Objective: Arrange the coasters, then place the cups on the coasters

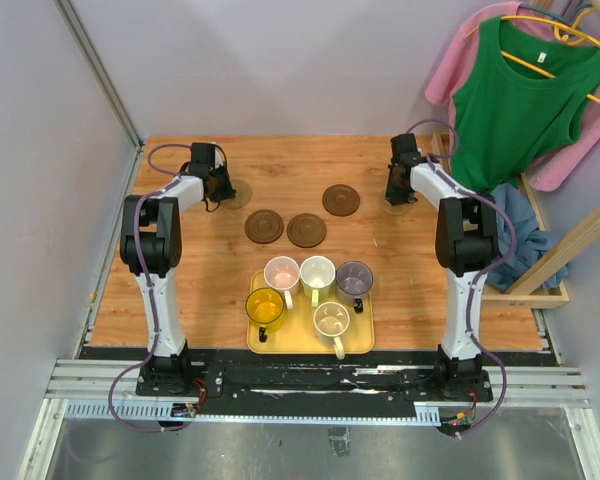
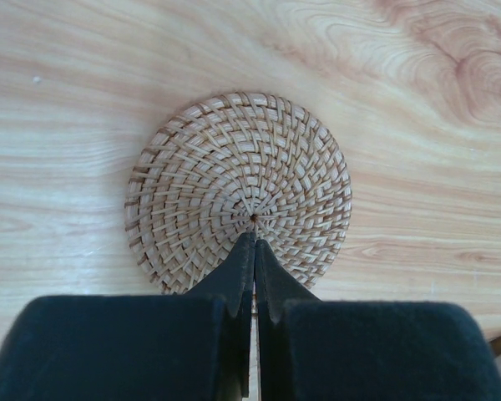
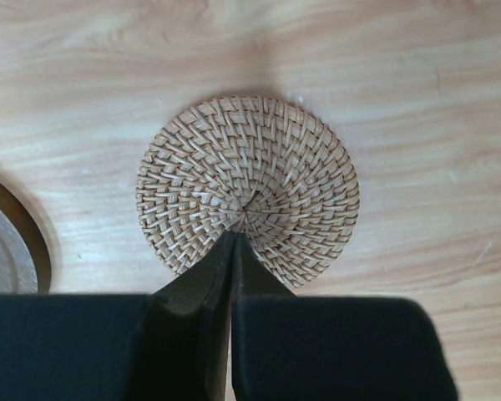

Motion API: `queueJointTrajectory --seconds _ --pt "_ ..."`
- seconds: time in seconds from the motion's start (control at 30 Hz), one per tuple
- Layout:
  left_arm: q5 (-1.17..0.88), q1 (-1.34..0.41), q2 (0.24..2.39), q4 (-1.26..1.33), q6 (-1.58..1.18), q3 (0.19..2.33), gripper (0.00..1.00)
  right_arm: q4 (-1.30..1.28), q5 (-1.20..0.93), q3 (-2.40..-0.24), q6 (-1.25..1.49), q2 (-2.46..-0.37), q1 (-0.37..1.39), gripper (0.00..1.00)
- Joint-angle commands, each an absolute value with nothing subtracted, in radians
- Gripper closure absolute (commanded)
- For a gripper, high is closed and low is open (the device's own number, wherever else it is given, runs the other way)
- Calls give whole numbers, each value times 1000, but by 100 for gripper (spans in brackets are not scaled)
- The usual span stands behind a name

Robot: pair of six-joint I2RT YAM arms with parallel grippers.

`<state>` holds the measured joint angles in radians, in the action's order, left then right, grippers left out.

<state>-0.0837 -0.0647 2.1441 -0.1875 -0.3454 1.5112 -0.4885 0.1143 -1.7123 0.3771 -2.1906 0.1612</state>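
My left gripper (image 2: 255, 240) is shut, its tips over the centre of a tan woven coaster (image 2: 238, 188) at the table's far left (image 1: 240, 190). My right gripper (image 3: 234, 236) is also shut, with its tips over the middle of a second tan coaster (image 3: 247, 190) at the far right. Three dark brown coasters (image 1: 264, 226) (image 1: 306, 230) (image 1: 341, 199) lie between the arms. Several cups stand on the yellow tray (image 1: 365, 345): yellow (image 1: 266, 307), pink (image 1: 281, 272), green-white (image 1: 317, 271), grey-purple (image 1: 354, 277) and cream (image 1: 332, 319).
A wooden rack with a green top (image 1: 520, 100), pink and blue clothes stands off the table's right edge. A grey wall (image 1: 40, 150) runs along the left side. The edge of a dark coaster (image 3: 8, 251) shows left of my right gripper.
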Motion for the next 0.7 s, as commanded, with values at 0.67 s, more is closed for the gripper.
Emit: queueJointTrajectory --seconds 0.67 --pt "-85 -25 2035 -134 -354 1385 99 -514 47 -1675 324 -2131 141 99"
